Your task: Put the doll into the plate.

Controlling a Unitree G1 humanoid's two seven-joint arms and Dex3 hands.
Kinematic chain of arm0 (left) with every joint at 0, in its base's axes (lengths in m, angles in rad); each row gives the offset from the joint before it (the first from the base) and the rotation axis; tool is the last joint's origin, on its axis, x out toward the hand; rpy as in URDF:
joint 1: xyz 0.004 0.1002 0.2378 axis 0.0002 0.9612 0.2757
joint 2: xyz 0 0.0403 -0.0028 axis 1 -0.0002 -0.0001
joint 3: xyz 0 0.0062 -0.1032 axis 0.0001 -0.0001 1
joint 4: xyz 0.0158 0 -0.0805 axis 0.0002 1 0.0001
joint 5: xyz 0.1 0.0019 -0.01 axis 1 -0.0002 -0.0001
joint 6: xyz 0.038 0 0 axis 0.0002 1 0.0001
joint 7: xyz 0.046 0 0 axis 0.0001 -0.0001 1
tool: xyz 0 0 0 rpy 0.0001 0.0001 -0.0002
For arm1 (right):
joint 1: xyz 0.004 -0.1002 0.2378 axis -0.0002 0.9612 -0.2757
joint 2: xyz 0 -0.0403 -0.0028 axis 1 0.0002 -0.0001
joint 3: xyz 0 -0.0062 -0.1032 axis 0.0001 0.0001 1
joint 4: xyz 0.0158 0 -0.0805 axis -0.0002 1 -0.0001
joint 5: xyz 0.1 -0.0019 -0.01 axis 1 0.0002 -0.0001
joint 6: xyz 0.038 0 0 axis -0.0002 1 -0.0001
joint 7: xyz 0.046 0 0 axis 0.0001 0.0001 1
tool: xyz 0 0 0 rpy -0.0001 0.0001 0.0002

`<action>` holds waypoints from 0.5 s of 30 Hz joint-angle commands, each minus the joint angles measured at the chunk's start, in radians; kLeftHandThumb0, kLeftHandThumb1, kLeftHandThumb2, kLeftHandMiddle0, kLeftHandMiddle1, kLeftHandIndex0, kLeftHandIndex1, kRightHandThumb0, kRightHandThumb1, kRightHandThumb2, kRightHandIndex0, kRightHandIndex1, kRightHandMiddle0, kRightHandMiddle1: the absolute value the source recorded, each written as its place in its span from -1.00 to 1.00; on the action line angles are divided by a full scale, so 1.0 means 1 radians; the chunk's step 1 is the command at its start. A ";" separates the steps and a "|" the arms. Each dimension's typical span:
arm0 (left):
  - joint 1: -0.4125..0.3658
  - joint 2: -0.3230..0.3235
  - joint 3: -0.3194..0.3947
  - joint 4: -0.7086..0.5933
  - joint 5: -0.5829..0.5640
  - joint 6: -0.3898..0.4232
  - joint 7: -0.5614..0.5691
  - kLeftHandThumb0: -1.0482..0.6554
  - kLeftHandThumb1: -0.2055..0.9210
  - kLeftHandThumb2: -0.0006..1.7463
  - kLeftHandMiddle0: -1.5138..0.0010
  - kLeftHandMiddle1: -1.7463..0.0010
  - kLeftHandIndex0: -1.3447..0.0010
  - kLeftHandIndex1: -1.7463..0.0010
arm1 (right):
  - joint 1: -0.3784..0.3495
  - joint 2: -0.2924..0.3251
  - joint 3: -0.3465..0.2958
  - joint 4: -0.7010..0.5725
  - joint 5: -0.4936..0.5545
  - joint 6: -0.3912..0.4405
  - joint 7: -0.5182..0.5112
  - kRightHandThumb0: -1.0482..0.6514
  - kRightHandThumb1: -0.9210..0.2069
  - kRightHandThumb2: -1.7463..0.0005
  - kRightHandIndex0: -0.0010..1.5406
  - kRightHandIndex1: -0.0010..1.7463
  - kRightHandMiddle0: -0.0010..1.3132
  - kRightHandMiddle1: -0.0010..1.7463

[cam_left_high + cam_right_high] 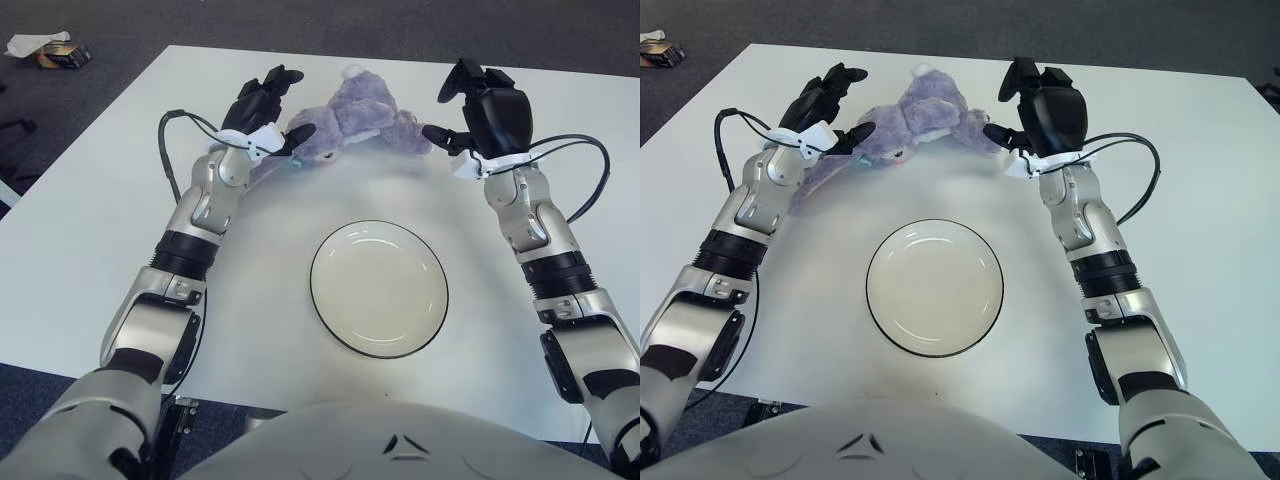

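White table (90,230), doll (345,125) between open hands, plate (379,288)

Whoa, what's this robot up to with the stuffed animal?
It is about to pick up the purple doll lying on the white table. Its left hand and right hand are on either side of the doll, fingers open, neither gripping it yet. The plate closer to the robot, where the doll should go, is empty.

Both robot hands (268,105) (478,108) raised, fingers spread
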 commanded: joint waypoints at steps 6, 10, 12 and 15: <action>-0.045 -0.001 -0.025 0.034 0.009 0.008 -0.038 -0.84 1.00 -0.41 1.00 -0.29 1.00 -0.08 | -0.070 -0.034 0.034 0.065 -0.005 -0.065 0.022 -0.74 -0.61 0.15 -0.97 0.63 -1.00 0.42; -0.057 -0.004 -0.043 0.043 0.020 0.017 -0.053 -0.84 0.96 -0.47 1.00 -0.17 1.00 -0.02 | -0.094 -0.054 0.047 0.082 0.039 -0.108 0.112 -0.84 -0.63 0.26 -0.99 0.24 -1.00 0.14; -0.067 -0.007 -0.051 0.059 0.027 0.017 -0.051 -0.84 0.95 -0.48 1.00 -0.13 1.00 0.01 | -0.104 -0.058 0.047 0.090 0.059 -0.120 0.153 -0.86 -0.68 0.32 -1.00 0.04 -1.00 0.01; -0.084 -0.010 -0.065 0.087 0.042 0.010 -0.047 -0.86 0.93 -0.50 1.00 -0.01 1.00 0.07 | -0.122 -0.062 0.048 0.115 0.084 -0.140 0.200 -0.93 -0.83 0.48 -1.00 -0.33 -1.00 -0.26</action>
